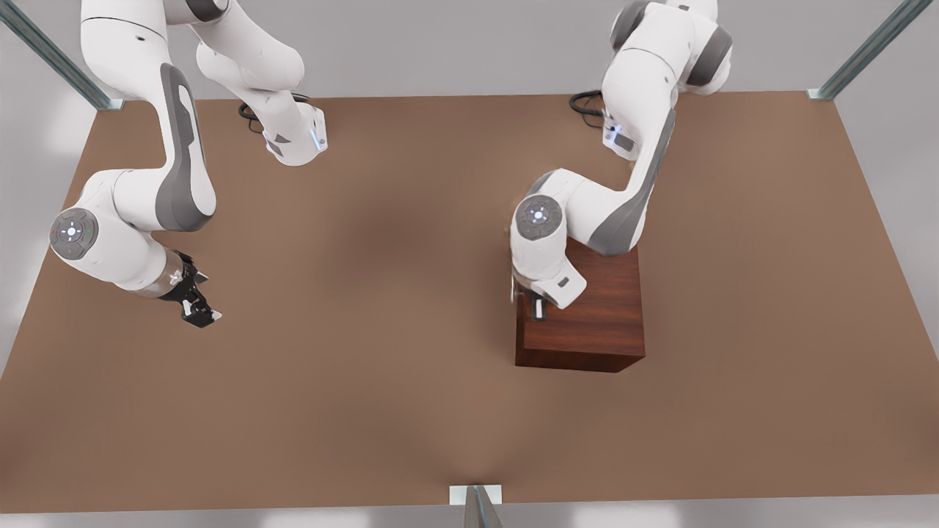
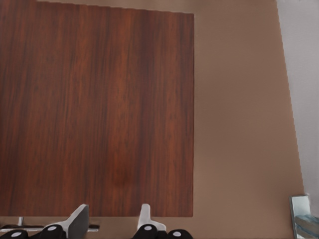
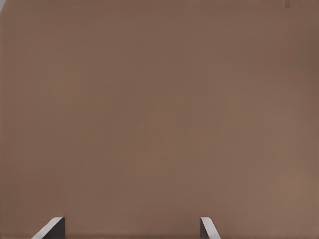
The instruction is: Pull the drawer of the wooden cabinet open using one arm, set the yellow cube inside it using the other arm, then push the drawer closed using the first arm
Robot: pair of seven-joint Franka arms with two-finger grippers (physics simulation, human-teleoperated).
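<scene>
Left gripper (image 1: 530,301) sits at the wooden cabinet (image 1: 587,323), right of centre in the front view, held above the cabinet's top edge on the side that faces the front view's left. From its own wrist camera the two light fingertips (image 2: 79,219) stand a small gap apart, over the edge of the cabinet's grained top (image 2: 99,109), with a thin silver bar handle (image 2: 20,226) just beside them; whether they touch the handle I cannot tell. That handle marks the drawer, whose front cannot be made out in the front view, hidden behind the arm; it does not stick out from the cabinet.

Right gripper (image 1: 198,312) hangs low over the bare brown table (image 1: 367,367) at the left of the front view, well apart from the cabinet, this arm waiting. Its fingertips (image 3: 52,228) are spread wide with nothing between them, above plain tabletop.
</scene>
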